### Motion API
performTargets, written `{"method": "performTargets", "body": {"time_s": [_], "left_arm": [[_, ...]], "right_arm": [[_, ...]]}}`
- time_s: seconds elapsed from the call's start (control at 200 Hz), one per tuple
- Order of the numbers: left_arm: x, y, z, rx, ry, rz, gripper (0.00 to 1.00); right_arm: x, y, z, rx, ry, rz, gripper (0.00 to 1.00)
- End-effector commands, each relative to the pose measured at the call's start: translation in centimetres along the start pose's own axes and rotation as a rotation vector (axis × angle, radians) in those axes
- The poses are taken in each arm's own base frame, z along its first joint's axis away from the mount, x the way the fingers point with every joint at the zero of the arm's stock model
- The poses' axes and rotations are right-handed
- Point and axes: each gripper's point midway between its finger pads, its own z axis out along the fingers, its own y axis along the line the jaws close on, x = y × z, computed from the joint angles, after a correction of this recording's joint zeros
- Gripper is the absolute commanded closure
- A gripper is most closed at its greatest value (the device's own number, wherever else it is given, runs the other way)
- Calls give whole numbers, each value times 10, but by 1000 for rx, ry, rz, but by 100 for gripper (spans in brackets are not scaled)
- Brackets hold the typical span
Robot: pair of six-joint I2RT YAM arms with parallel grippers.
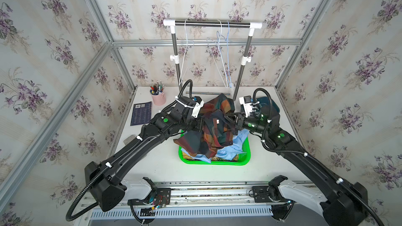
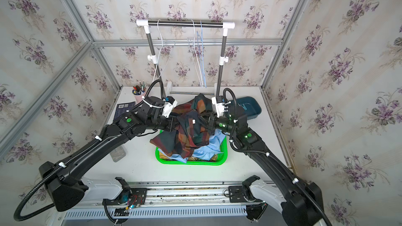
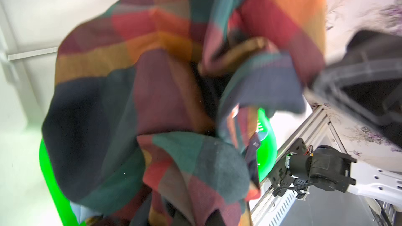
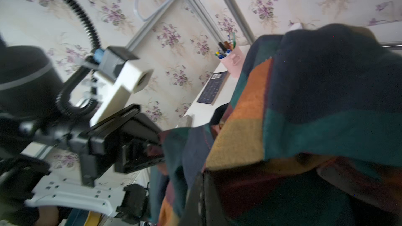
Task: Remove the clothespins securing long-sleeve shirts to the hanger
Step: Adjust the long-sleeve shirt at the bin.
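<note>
Both grippers hold the dark plaid shirt [image 1: 214,125] bunched up in the air above a green basket [image 1: 214,162]. My left gripper [image 1: 199,125] is shut on its left side, with the fingertips buried in cloth in the left wrist view. My right gripper [image 1: 231,117] is shut on its right side, and its closed fingers [image 4: 201,192] pinch cloth. The light blue shirt [image 1: 236,146] and the yellow-and-grey plaid shirt [image 1: 224,158] lie in the basket. A teal clothespin [image 2: 243,106] lies in a blue bin [image 2: 255,110]. The hangers [image 1: 221,51] hang bare on the rack bar [image 1: 212,23].
A pink pen cup [image 1: 158,99], a dark booklet [image 1: 141,113] and a grey block [image 1: 130,139] sit on the left of the table. The rack's posts [image 1: 243,68] stand behind the basket. Metal frame rails border the table.
</note>
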Motion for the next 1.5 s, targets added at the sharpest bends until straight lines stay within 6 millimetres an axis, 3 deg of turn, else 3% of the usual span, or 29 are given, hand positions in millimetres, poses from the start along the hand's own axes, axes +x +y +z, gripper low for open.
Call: {"method": "performTargets", "body": {"time_s": [0.0,0.105,0.165,0.23,0.285,0.385,0.52,0.62,0.864,0.944,1.009,1.139,1.224,1.304,1.459,1.494], "left_arm": [[2,-1,-5,-24,9,30,100],[7,-9,-2,-10,21,49,100],[12,-9,9,-12,50,58,100],[16,-5,27,-22,79,55,100],[26,4,55,-53,138,41,100],[40,21,84,-113,182,16,100],[70,48,106,-201,255,11,100],[91,57,117,-219,316,6,100],[161,99,154,-328,457,-103,100],[176,111,161,-366,478,-140,100],[182,114,161,-379,479,-153,100],[183,125,155,-451,450,-123,100],[188,133,157,-489,452,-130,100],[189,136,160,-510,427,-136,100],[191,138,160,-517,383,-156,100],[192,138,158,-519,378,-160,100]], "right_arm": [[25,22,-13,-1,29,94,100],[54,36,-21,-19,51,164,100],[73,29,-21,1,67,187,100],[95,2,-16,74,87,213,100],[112,-24,-11,156,101,223,100],[126,-72,-5,324,107,255,100],[137,-140,-22,492,34,439,100],[140,-168,-35,534,0,505,100],[149,-181,-20,531,36,509,96],[141,-176,-14,515,34,513,93],[120,-163,-19,507,-9,486,87],[58,-121,-43,506,-114,377,75],[28,-92,-49,471,-127,333,73],[18,-81,-34,406,-95,311,73],[21,-98,18,333,-65,282,74],[31,-96,32,322,-34,262,74]]}}
